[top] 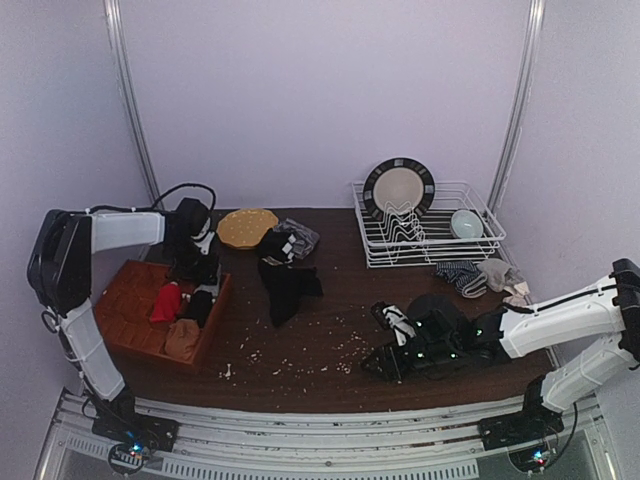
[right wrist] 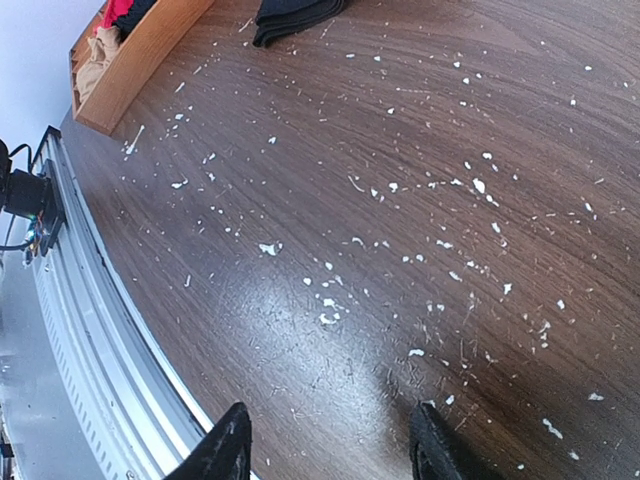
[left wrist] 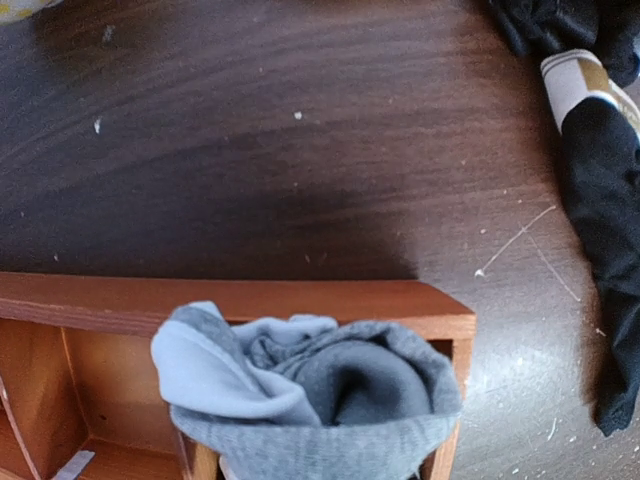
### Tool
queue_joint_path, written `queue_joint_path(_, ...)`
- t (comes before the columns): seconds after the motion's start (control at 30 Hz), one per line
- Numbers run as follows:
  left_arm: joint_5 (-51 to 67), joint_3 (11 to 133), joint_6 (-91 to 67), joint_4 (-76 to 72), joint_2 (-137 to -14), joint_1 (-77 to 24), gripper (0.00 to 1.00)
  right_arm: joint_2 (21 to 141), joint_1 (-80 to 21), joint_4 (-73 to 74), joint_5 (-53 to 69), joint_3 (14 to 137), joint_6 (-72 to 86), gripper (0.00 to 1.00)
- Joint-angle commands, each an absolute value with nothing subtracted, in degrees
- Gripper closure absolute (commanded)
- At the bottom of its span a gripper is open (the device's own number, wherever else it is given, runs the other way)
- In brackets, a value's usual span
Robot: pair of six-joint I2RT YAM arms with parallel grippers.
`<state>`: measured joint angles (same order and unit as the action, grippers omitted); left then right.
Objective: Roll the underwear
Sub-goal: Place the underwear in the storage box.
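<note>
The grey underwear (left wrist: 310, 395), rolled into a loose bundle, sat at a corner compartment of the box (left wrist: 250, 298), overlapping the top edge of its wall. The left hand (top: 203, 267) hung over that far edge of the box. The cloth hid its tips in the wrist view, so we could not tell whether it gripped the roll. Inside the box we saw a tan roll (top: 182, 340), a red piece (top: 165, 301) and a dark piece between them and the hand. Black underwear (top: 288, 285) lay crumpled on the tabletop (right wrist: 400, 200) near the box, to its right. The right hand (right wrist: 330, 450) lay low over the near right part of the tabletop, its 2 fingers (right wrist: 228, 450) spread wide with nothing between them, above scattered white crumbs (right wrist: 325, 300).
</note>
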<state>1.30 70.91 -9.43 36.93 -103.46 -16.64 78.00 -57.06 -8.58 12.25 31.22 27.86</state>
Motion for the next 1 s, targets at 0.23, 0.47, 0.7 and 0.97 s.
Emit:
queue_joint_path(0.23,0.01,70.8,-10.11,43.09,-112.58,-19.24,1.0,79.1,-56.7,-9.59,12.43,30.17,28.39,0.49)
queue_joint_path(0.47,-0.64,72.06,-10.45,43.88,-113.49,-19.86,1.0,78.99,-56.68,-9.31,12.04,30.2,28.27,0.48)
queue_joint_path(0.7,-0.53,72.06,-11.89,44.32,-112.89,-20.08,0.7,79.3,-56.58,-8.92,12.39,31.08,27.97,0.48)
queue_joint_path(0.97,-1.36,74.87,-11.96,45.81,-106.68,-20.12,0.58,77.86,-56.52,-6.88,11.89,31.65,27.55,0.48)
